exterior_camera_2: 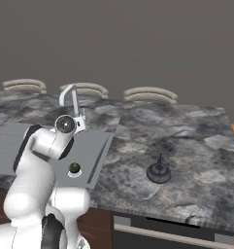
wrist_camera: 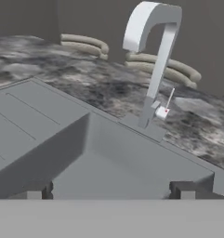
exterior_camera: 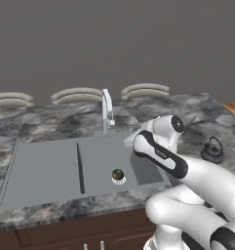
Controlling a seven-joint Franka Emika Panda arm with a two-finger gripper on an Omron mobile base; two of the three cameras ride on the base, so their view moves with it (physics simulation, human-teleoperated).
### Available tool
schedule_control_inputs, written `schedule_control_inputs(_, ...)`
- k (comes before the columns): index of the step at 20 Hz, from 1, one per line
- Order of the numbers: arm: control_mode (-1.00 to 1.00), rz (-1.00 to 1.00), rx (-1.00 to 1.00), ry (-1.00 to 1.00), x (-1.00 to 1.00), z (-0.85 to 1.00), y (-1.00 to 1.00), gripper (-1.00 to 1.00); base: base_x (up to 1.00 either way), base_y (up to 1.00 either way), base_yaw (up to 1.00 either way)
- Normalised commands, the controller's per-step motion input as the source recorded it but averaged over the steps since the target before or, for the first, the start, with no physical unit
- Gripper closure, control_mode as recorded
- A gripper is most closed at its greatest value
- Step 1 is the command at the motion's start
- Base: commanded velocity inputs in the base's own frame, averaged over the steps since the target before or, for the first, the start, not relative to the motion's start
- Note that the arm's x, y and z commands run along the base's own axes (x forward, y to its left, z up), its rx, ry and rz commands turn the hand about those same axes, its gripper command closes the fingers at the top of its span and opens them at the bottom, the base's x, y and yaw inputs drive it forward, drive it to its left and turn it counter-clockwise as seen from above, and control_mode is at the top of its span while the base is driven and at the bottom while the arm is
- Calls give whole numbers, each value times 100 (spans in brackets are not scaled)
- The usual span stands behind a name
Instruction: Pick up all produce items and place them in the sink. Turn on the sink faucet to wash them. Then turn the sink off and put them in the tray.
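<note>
The produce item, small, round and dark green, rests on the white drain in the sink basin; it also shows from the right. My gripper is open and empty, low over the basin's near side, facing the sink faucet. The faucet stands upright behind the basin, its spout over the sink, and no water is visible. Its thin lever sticks out on the right. The tray is out of view.
A black kettle with a loop handle stands on the marble counter right of the sink. Curved beige stool backs line the counter's far edge. An orange-brown surface shows at the far right.
</note>
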Motion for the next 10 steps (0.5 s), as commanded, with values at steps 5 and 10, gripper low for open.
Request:
schedule_control_inputs(5, -100, -7, 8, 0, -19, 46, -28, -100, 0, 0, 0)
schedule_control_inputs(10, -100, -6, 13, 0, 0, 1, -26, -100, 0, 0, 0)
